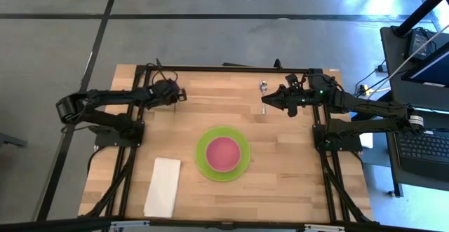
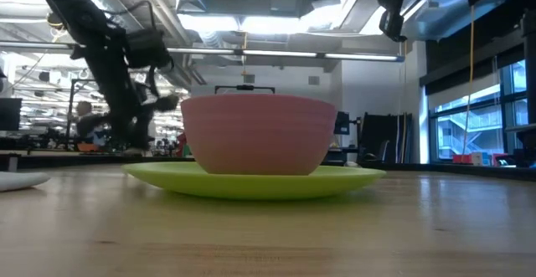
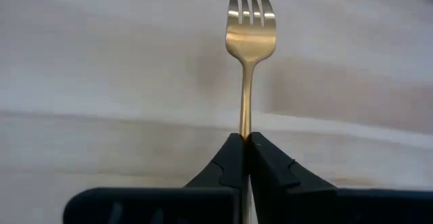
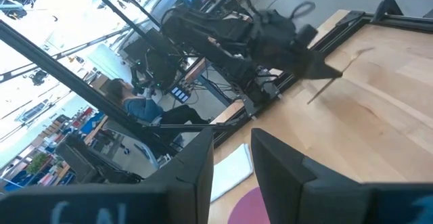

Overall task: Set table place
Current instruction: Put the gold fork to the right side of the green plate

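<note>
The left pincer (image 3: 245, 146) was clamped on the gold fork (image 3: 249, 48), above the bench (image 1: 280, 169). The right pincer (image 1: 265, 99) hung open, spoon (image 1: 263, 87) just beyond; pink bowl (image 1: 223, 152) on green plate (image 1: 201, 158) lay between them, nearer front.

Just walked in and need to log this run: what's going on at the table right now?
A two-armed robot is setting a place. The pink bowl already sits on the green plate mid-table, with a white napkin lying apart from it. The left gripper is clamped on the handle of a gold fork, held above the table at its far left. The right gripper is open, at the far right near the silver spoon, which lies on the wood.
</note>
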